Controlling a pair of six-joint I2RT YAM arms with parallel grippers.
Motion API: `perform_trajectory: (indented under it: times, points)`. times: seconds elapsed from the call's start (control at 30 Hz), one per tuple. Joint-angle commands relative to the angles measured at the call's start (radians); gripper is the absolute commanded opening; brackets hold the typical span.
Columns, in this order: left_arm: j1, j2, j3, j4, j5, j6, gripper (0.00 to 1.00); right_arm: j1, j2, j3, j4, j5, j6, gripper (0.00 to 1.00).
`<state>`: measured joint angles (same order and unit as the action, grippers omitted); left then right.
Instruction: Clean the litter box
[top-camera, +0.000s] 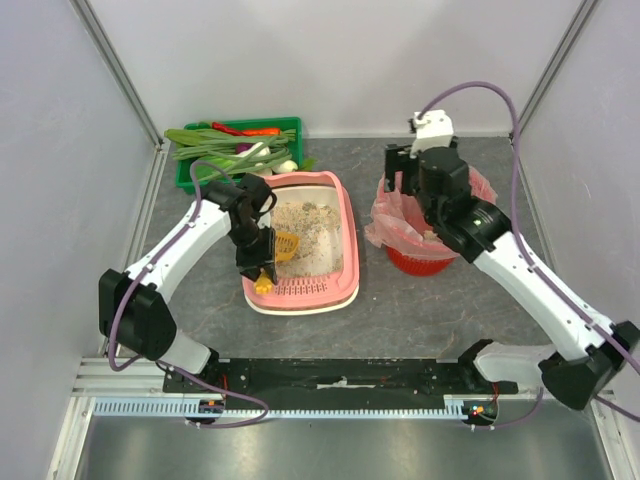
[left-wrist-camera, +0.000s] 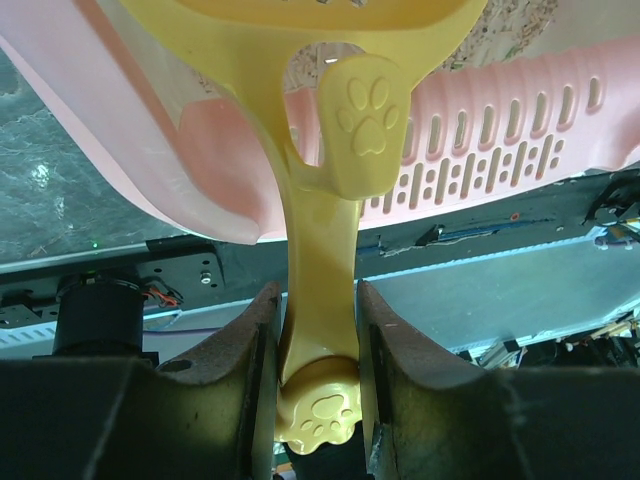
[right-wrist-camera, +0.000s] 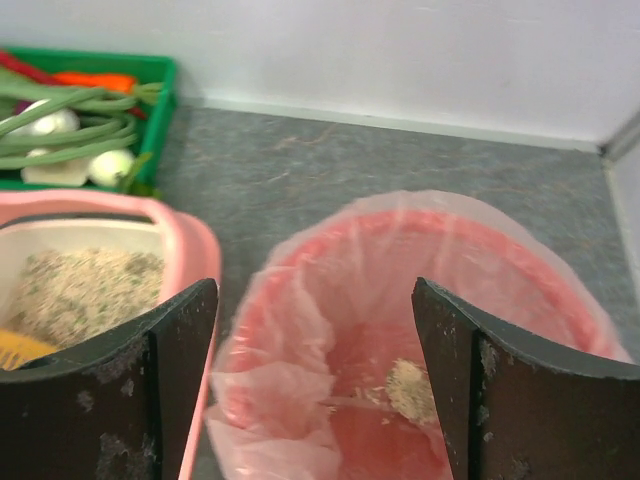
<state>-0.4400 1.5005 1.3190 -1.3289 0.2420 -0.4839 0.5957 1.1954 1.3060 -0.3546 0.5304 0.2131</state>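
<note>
The pink litter box (top-camera: 349, 232) sits mid-table with grey-beige litter (top-camera: 310, 225) inside and its slotted ledge (top-camera: 300, 290) toward the near edge. My left gripper (top-camera: 258, 262) is over the box's left side, shut on the handle of a yellow scoop (top-camera: 286, 246). In the left wrist view the handle (left-wrist-camera: 320, 290) is clamped between the fingers of the left gripper (left-wrist-camera: 318, 330), with the slotted ledge (left-wrist-camera: 500, 150) beyond. My right gripper (top-camera: 400, 175) is open and empty above the red bin (top-camera: 420, 260). In the right wrist view it (right-wrist-camera: 315, 330) hangs over the bin's pink bag (right-wrist-camera: 300, 310).
A green crate (top-camera: 190, 180) of vegetables stands at the back left, behind the litter box, and shows in the right wrist view (right-wrist-camera: 160, 90). A small clump of litter (right-wrist-camera: 410, 388) lies inside the bagged bin. The enclosure walls close in on the back and both sides.
</note>
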Motion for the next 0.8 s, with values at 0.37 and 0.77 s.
perform_trajectory:
  times: [0.37,0.77]
  points:
    - [-0.003,0.020,0.125,0.077,0.036,0.002,0.02,0.067,0.489,0.390,-0.190,-0.405,0.117,0.81]
    - [-0.003,0.036,0.157,0.060,0.014,0.034,0.02,0.065,0.737,0.573,-0.371,-0.311,0.163,0.66]
